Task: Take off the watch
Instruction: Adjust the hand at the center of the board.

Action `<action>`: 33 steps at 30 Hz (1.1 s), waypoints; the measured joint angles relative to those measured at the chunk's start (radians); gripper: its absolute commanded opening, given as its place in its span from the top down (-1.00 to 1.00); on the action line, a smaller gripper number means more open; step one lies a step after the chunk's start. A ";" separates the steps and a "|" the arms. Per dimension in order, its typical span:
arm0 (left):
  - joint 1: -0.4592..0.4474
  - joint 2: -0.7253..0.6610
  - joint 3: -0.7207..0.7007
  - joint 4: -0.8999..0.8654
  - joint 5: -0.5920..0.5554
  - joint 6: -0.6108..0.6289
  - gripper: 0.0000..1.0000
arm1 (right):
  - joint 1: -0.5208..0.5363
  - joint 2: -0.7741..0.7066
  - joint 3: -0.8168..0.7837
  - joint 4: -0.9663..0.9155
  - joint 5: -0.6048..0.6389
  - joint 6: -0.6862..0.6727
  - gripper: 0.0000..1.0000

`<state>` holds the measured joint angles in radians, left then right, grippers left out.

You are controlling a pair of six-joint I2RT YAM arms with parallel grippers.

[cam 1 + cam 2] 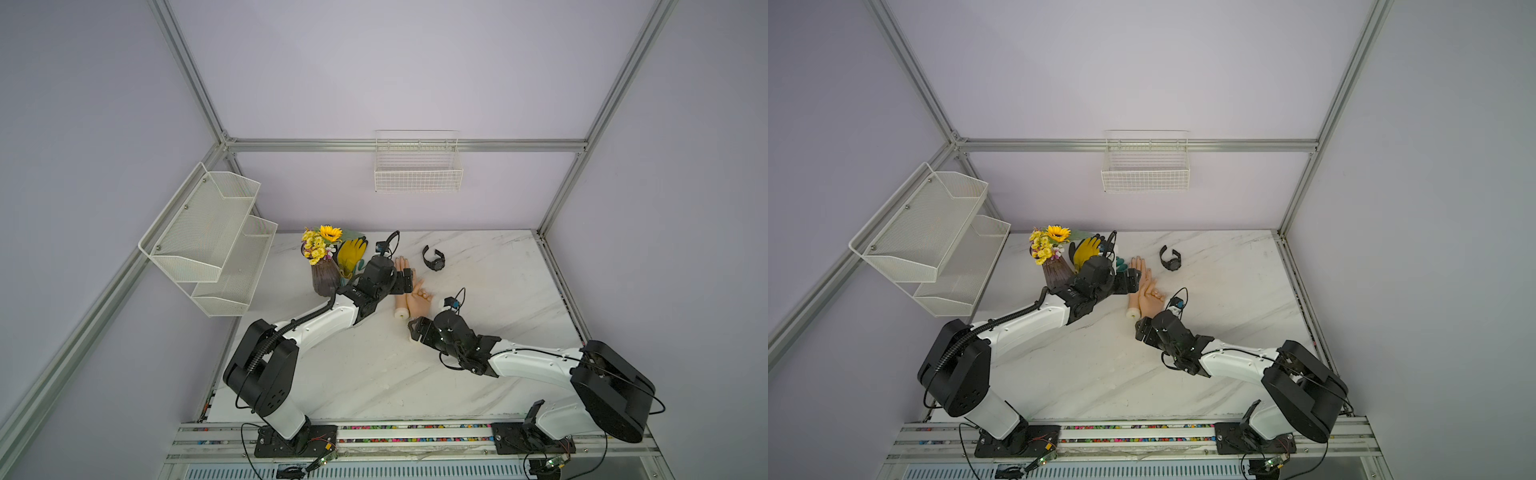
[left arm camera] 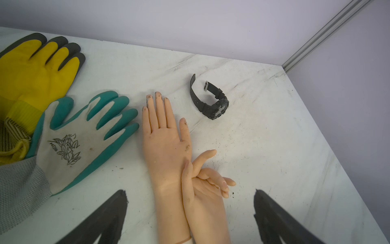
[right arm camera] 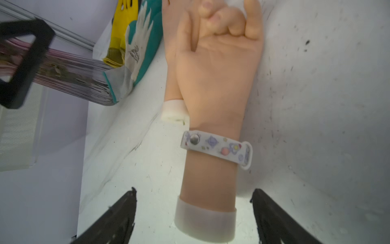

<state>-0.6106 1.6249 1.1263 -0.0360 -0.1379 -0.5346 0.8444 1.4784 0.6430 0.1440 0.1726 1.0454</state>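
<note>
Yellow flowers (image 1: 320, 245) stand in a dark vase (image 1: 324, 280), left of the middle in both top views. Next to them a yellow glove (image 2: 31, 69) and a teal glove (image 2: 84, 135) lie flat. The left gripper (image 2: 190, 197) hangs wide open over 2 fake hands (image 2: 166, 143) and holds nothing. Right of the hands, the black watch (image 2: 219, 106) lies on the marble table (image 2: 274, 147) with its strap undone, apart from both hands. Lower right, the right gripper (image 3: 194, 191) is wide open on both sides of 1 fake hand's arm, which wears a white bracelet (image 3: 215, 147).
</note>
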 measured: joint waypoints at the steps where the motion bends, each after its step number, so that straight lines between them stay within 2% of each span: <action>1: -0.002 0.000 0.000 0.000 0.002 0.002 -0.88 | 0.006 0.029 0.017 -0.012 0.013 0.007 -0.76; 4: -0.004 -0.006 -0.007 0.005 0.003 0.014 -0.89 | 0.007 0.099 0.065 -0.030 0.029 0.008 -0.66; 7: -0.004 -0.017 -0.021 0.004 -0.003 0.031 -0.89 | 0.006 0.146 0.094 -0.031 0.038 0.009 -0.43; 11: -0.004 -0.018 -0.024 0.005 -0.005 0.045 -0.89 | 0.007 0.157 0.091 -0.037 0.051 0.022 0.07; 14: -0.004 -0.018 -0.024 0.008 0.001 0.048 -0.89 | 0.007 0.138 0.074 -0.041 0.062 0.027 0.33; 18: -0.004 -0.018 -0.024 0.018 0.016 0.053 -0.89 | 0.007 0.054 0.026 -0.079 0.086 0.031 0.41; 19: -0.004 -0.021 -0.025 0.019 0.022 0.056 -0.89 | 0.007 0.014 0.010 -0.102 0.101 0.032 0.48; 21: -0.005 -0.035 -0.034 0.021 0.031 0.056 -0.89 | 0.007 -0.074 -0.017 -0.145 0.137 0.025 0.49; 24: -0.008 -0.097 -0.084 0.038 0.038 0.057 -0.89 | 0.006 -0.224 -0.048 -0.166 0.189 -0.053 0.52; 26: -0.016 -0.177 -0.142 0.055 0.038 0.062 -0.89 | 0.005 -0.328 -0.081 -0.126 0.189 -0.166 0.52; 28: -0.030 -0.267 -0.191 0.069 0.032 0.071 -0.89 | 0.005 -0.409 -0.113 -0.069 0.152 -0.285 0.58; 29: -0.042 -0.321 -0.216 0.079 0.025 0.077 -0.89 | 0.005 -0.437 -0.124 -0.041 0.123 -0.344 0.70; 30: -0.052 -0.363 -0.233 0.084 0.018 0.083 -0.89 | 0.005 -0.451 -0.130 -0.019 0.096 -0.389 0.79; 33: -0.088 -0.495 -0.288 0.105 -0.025 0.094 -0.88 | 0.006 -0.455 -0.152 0.061 -0.020 -0.508 0.89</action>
<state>-0.6987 1.1297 0.8379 0.0689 -0.1627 -0.4404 0.8505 1.0233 0.4908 0.2047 0.1524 0.5377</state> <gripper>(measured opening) 0.944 0.507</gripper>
